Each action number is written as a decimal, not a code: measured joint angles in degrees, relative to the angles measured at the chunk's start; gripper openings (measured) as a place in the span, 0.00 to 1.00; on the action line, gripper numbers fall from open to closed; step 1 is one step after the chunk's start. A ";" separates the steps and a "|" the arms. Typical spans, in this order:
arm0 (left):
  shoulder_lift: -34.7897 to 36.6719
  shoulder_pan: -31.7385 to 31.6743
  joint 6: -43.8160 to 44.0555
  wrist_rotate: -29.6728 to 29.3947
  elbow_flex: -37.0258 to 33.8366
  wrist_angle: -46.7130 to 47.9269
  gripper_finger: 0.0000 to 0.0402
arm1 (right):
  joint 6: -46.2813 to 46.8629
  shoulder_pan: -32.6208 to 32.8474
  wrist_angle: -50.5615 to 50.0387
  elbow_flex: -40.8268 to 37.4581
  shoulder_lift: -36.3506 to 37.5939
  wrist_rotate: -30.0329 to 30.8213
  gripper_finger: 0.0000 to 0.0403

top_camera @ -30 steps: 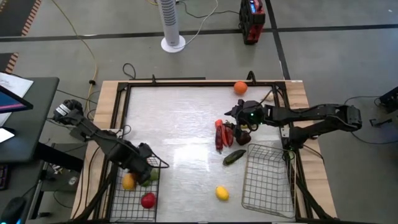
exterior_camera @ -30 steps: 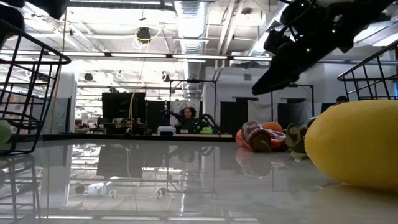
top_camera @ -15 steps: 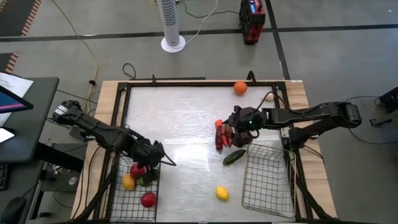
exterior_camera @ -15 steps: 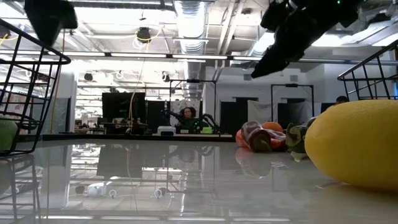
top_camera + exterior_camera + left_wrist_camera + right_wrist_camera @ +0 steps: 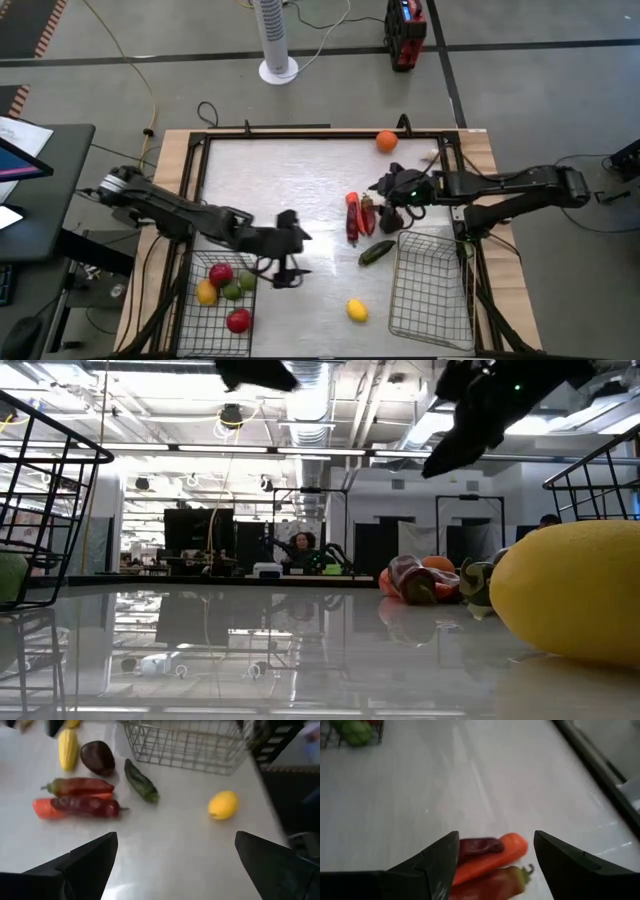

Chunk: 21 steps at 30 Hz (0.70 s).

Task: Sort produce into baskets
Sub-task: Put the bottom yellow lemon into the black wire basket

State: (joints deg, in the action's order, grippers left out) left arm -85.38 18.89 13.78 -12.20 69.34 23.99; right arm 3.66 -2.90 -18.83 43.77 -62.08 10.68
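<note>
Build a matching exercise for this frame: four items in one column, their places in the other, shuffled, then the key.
Items
1. lemon
2. orange
3. red apple
4. left gripper

Places
A. inside the left basket
B. far edge of the table
C. open over mid-table
D. bare table between the two baskets

Pairs: 1-D, 2-B, 3-A, 4-C

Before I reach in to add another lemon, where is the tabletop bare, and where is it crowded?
Bare: the broad stretch from the orange leftward to the table's far-left corner, and the strip between the left basket and the lemon. Crowded: the peppers, cucumber and right end effector beside the right basket.
</note>
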 joint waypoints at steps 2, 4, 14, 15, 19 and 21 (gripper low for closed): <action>-3.45 -1.75 -3.64 1.25 -0.02 -3.08 0.98 | 0.00 -0.88 -0.75 0.00 2.51 0.06 0.71; -6.53 -3.34 -6.16 2.94 -0.03 -5.99 0.97 | -0.05 -1.67 -1.10 -0.02 5.01 1.31 0.71; -22.93 -4.75 -11.66 13.94 13.02 -8.70 0.90 | -0.62 -3.19 -1.77 -0.02 17.98 10.51 0.71; -24.85 -4.36 -12.60 13.91 15.61 -6.89 0.90 | -0.62 -3.36 -2.31 -0.02 19.07 10.52 0.71; -32.28 -3.00 -17.61 11.97 25.58 0.79 0.89 | 0.24 -3.65 -4.13 -0.02 21.85 11.19 0.71; -35.47 -2.57 -19.51 12.03 30.07 3.45 0.89 | 0.94 -3.65 -5.25 -0.04 22.84 13.22 0.71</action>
State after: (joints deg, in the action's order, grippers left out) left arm -120.85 16.33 -5.73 -0.16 99.41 27.44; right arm 4.60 -6.55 -24.07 43.72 -39.24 23.90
